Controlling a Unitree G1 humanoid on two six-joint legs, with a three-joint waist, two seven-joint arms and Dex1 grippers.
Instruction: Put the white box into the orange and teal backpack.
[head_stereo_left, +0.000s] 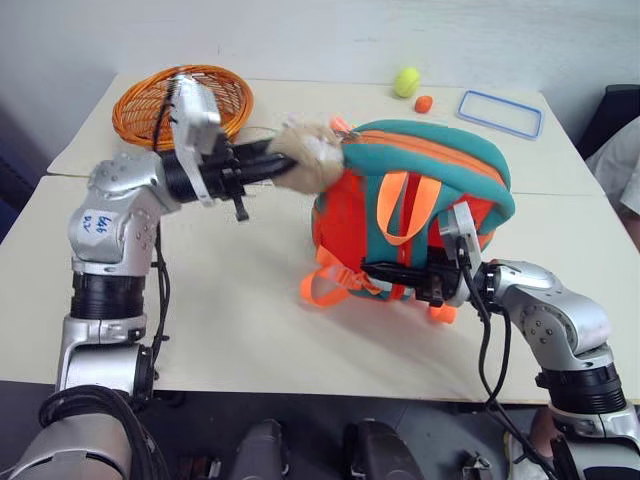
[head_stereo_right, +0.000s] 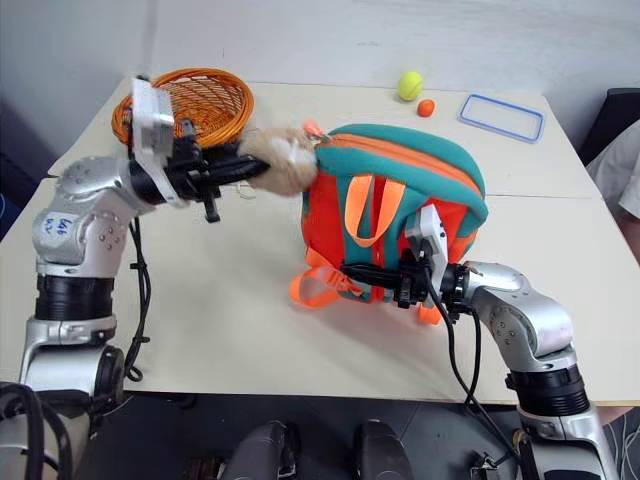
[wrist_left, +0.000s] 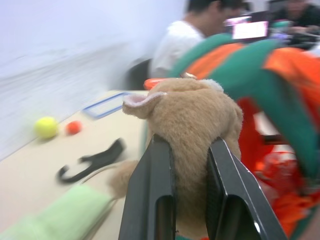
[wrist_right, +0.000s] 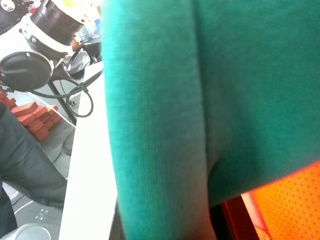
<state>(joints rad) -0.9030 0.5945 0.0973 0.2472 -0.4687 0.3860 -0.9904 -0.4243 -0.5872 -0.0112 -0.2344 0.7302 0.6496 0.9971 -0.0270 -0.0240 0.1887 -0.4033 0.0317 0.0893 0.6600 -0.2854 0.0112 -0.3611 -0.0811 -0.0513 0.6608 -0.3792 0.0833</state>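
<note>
Faintly, unreadable blue handwriting on left arm label (head_stereo_left: 96, 221), backpack (head_stereo_left: 440, 165) unbranded

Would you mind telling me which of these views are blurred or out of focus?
Left wrist view: plush hamster between the fingers is fairly sharp, while the tennis ball and people behind are soft. Right wrist view: teal strap sits too close, so it is blurred. Head views: left gripper and plush motion-blurred, the rest crisp, evenly lit, soft shadow under the backpack.

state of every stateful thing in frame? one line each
Orange and teal backpack: upright on table, zipped shut.
Tan plush hamster toy: clamped in left hand.
Right hand: shut on backpack's lower strap.
Orange wicker basket: upright.
</note>
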